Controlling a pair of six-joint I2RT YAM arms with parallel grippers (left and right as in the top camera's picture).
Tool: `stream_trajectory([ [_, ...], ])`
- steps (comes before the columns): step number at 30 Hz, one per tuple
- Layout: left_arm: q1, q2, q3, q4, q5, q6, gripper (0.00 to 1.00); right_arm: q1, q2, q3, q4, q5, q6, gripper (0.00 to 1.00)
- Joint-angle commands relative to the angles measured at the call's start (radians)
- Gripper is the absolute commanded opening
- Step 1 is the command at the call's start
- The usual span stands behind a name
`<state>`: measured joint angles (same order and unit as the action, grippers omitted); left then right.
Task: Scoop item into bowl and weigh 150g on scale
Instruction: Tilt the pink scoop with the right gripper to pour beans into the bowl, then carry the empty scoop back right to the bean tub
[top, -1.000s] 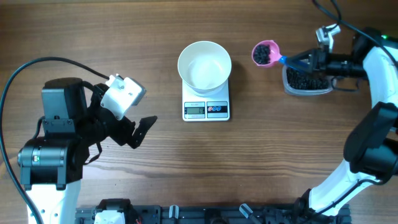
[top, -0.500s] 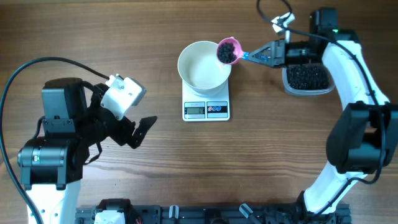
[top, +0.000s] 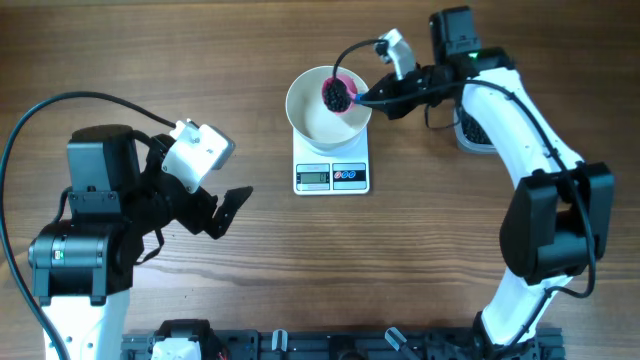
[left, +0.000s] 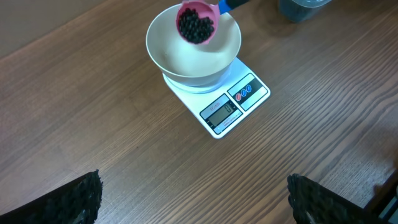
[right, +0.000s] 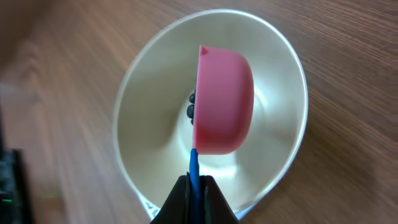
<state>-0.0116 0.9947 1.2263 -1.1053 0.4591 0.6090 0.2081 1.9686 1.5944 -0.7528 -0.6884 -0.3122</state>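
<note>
A white bowl (top: 305, 115) stands on the small white scale (top: 332, 177) at the table's middle. My right gripper (top: 374, 97) is shut on the blue handle (right: 194, 165) of a pink scoop (top: 338, 93). The scoop hangs over the bowl (right: 149, 124), tipped onto its side, with black beads (right: 192, 106) showing at its mouth. In the left wrist view the scoop (left: 198, 25) is full of beads and the bowl's (left: 168, 53) visible inside is plain white. My left gripper (top: 215, 212) stands open above bare wood, left of the scale (left: 233, 106).
A clear tub (top: 468, 135) holding more black beads sits right of the scale, mostly hidden under my right arm. A black cable loops across the left of the table. The left arm's base stands at the front left.
My right arm has carried the loaded scoop leftwards from beside the tub to over the bowl and tipped it sideways. The left arm has not moved.
</note>
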Motion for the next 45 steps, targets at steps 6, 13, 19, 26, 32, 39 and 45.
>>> stream_trajectory([
  [6, 0.005, 0.000, 0.018, 0.000, 0.019, 0.015, 1.00, 0.108, -0.042, 0.005, 0.011, 0.267, -0.107, 0.05],
  [13, 0.005, 0.000, 0.018, 0.000, 0.019, 0.015, 1.00, 0.168, -0.100, 0.005, 0.027, 0.475, -0.133, 0.04],
  [19, 0.005, 0.000, 0.018, 0.000, 0.019, 0.016, 1.00, 0.219, -0.110, 0.005, 0.023, 0.602, -0.133, 0.04],
  [26, 0.005, 0.000, 0.018, 0.000, 0.019, 0.016, 1.00, 0.285, -0.114, 0.005, 0.027, 0.733, -0.130, 0.04],
  [32, 0.005, 0.000, 0.018, 0.000, 0.019, 0.015, 1.00, 0.291, -0.145, 0.005, 0.033, 0.766, -0.105, 0.04],
  [39, 0.005, 0.000, 0.018, 0.000, 0.019, 0.015, 1.00, 0.259, -0.211, 0.038, 0.014, 0.732, -0.047, 0.04],
  [45, 0.005, 0.000, 0.018, 0.000, 0.019, 0.016, 1.00, 0.075, -0.381, 0.056, -0.100, 0.751, -0.050, 0.04],
])
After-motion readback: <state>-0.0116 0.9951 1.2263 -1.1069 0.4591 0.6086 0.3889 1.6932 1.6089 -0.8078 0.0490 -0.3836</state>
